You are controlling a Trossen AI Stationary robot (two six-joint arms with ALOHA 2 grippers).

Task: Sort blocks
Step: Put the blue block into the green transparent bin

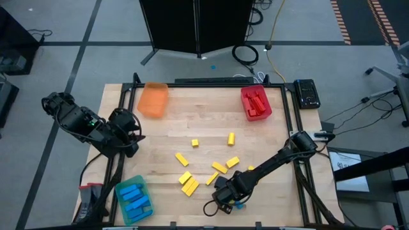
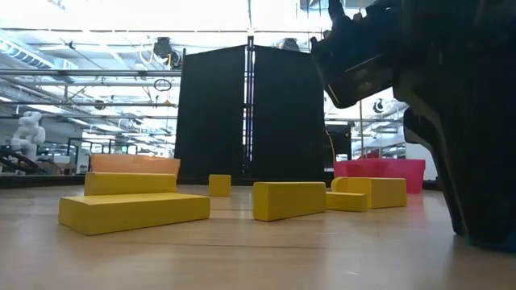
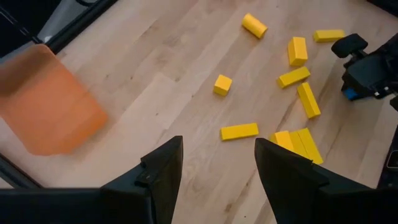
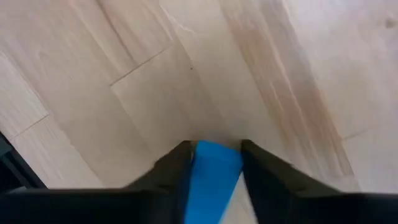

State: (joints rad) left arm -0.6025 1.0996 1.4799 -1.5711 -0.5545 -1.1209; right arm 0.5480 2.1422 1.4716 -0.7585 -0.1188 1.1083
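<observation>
1. The right gripper, low over the table's near edge, has its fingers closed against a blue block.
2. Lift straight up, clear of the yellow blocks.
3. Carry it to the green tray.
4. The left gripper waits half open, empty.

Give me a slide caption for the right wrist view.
Right hand closed on a blue block just above the wooden table.
</observation>
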